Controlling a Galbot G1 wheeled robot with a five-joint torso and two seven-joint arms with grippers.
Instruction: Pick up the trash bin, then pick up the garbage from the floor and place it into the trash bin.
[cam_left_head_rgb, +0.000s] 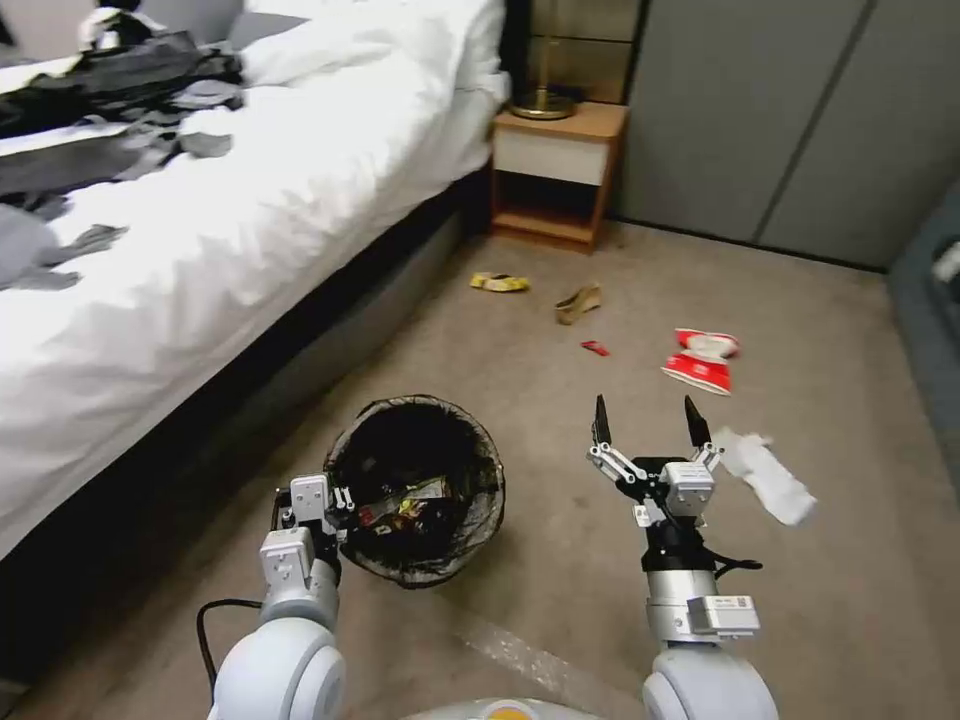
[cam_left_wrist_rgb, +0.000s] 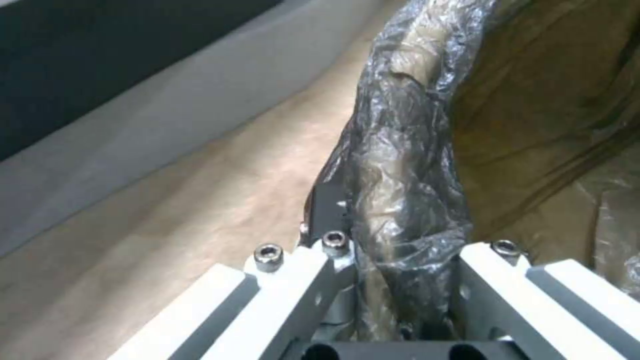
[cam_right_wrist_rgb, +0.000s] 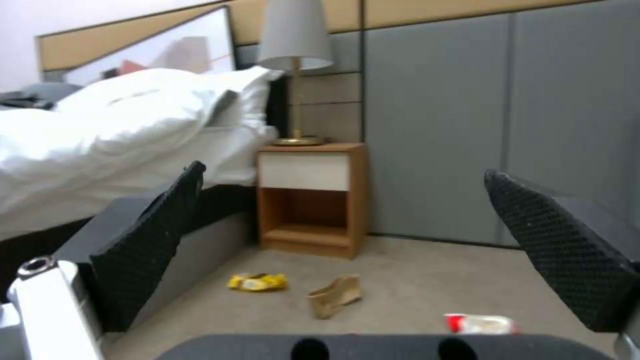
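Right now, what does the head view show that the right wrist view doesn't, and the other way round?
Head view alone: the left gripper shut on the rim of the trash bin, the white tissue beside the open right gripper, and the tiny red scrap.
Right wrist view alone: the lampshade and the headboard panel.
Both: the bed, the nightstand, the yellow wrapper, the tan paper piece and a red-and-white cup.

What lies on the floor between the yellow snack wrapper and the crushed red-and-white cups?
In the head view, a tan paper piece and a tiny red scrap lie between yellow snack wrapper and cups.
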